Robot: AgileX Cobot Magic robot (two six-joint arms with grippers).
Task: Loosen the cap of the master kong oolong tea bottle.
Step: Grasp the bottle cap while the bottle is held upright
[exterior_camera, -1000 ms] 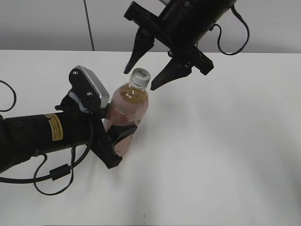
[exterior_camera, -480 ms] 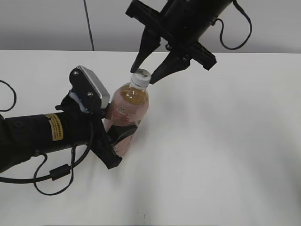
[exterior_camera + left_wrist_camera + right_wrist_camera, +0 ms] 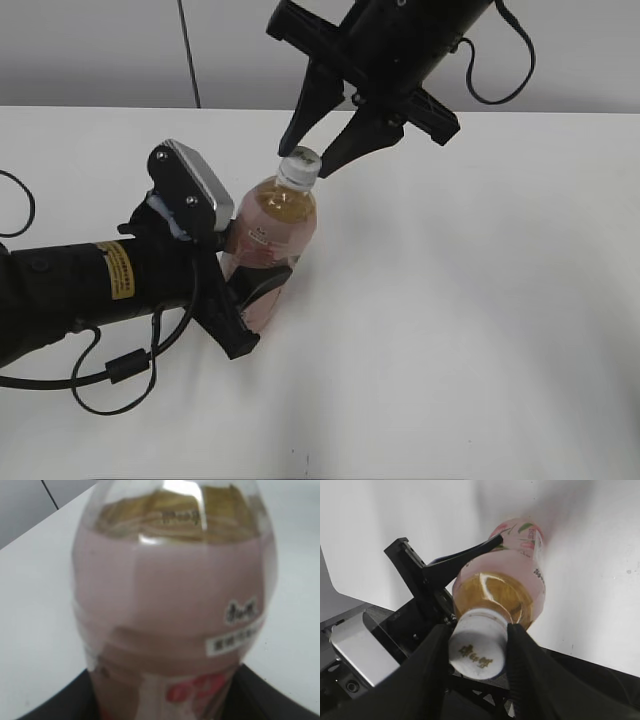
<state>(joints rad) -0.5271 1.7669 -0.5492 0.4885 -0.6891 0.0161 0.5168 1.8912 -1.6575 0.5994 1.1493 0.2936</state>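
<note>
The master kong oolong tea bottle (image 3: 272,228) stands tilted on the white table, amber tea above a pale pink label. My left gripper (image 3: 250,292) is shut on its lower body; the bottle fills the left wrist view (image 3: 175,595), with dark fingers at both bottom corners. The white cap (image 3: 300,163) is on the neck. My right gripper (image 3: 309,152) comes down from above, its two fingers pressed on opposite sides of the cap. In the right wrist view the cap (image 3: 479,652) sits between the right fingers (image 3: 479,630), with the bottle (image 3: 507,575) beyond it.
The white table (image 3: 480,300) spreads to the right and front of the bottle. The left arm's black body and cables (image 3: 90,285) lie at the left. A grey wall (image 3: 100,50) runs behind the table's far edge.
One second ago the right gripper's fingers were spread wide beside the cap. They have closed in on the cap. The left gripper and the bottle have not moved.
</note>
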